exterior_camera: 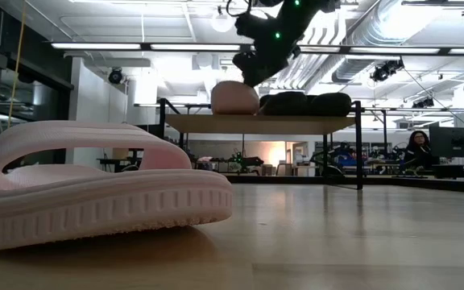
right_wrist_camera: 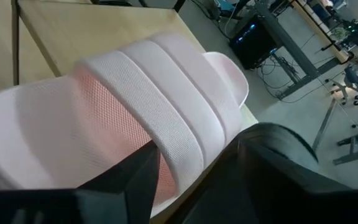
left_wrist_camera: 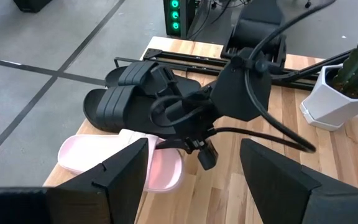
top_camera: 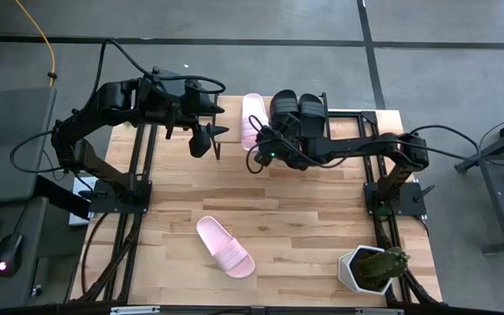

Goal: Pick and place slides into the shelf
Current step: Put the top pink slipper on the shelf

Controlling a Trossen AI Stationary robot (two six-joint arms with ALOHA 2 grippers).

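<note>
One pale pink slide (top_camera: 252, 118) lies sole down at the left end of the shelf (exterior_camera: 296, 122), beside the two black slides (top_camera: 298, 112), which also rest on its wooden top. My right gripper (top_camera: 259, 150) is at the pink slide's near end, half open around its strap (right_wrist_camera: 166, 93). The second pink slide (top_camera: 226, 247) lies flat on the table toward the near edge and fills the low view's left (exterior_camera: 95, 189). My left gripper (top_camera: 201, 140) hangs open to the left of the shelf, touching nothing. My right gripper straddles one side of the pink slide's wide strap (right_wrist_camera: 188, 146). One finger (right_wrist_camera: 135, 183) reaches under the strap into the foot opening, and the other (right_wrist_camera: 272, 155) stays outside. The fingers slant down from the near right. The slide's sole rests on the shelf top (right_wrist_camera: 92, 25).
A cactus in a white pot (top_camera: 370, 267) stands at the table's near right corner. Black frame rails run along both sides of the table. Bare wood lies between the shelf and the loose pink slide. People sit at desks in the room behind.
</note>
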